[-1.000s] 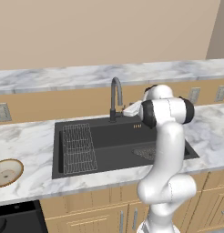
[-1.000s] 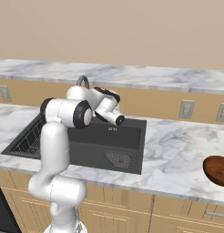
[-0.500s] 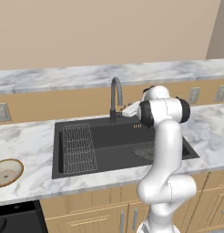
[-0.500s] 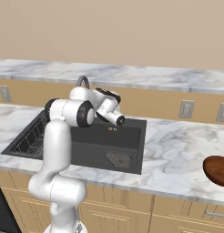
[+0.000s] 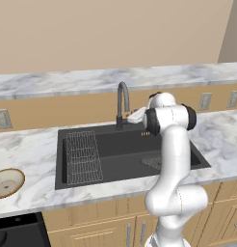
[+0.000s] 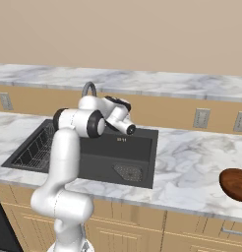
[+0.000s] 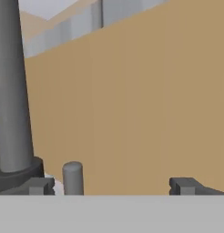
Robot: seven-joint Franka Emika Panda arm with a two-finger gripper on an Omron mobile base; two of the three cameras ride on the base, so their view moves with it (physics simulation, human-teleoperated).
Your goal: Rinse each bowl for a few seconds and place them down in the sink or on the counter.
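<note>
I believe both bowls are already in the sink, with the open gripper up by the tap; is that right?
Not quite: neither bowl is in the sink. The tan bowl sits on the counter left of the basin in the left base view, and the reddish-brown bowl on the counter to its right in the right base view. The open gripper is indeed by the tap.

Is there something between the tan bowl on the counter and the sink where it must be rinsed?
Nothing visible stands in the way. The tan bowl sits on the counter left of the sink, with bare marble between them. Inside the sink, the wire rack lies on the bowl's side.
</note>
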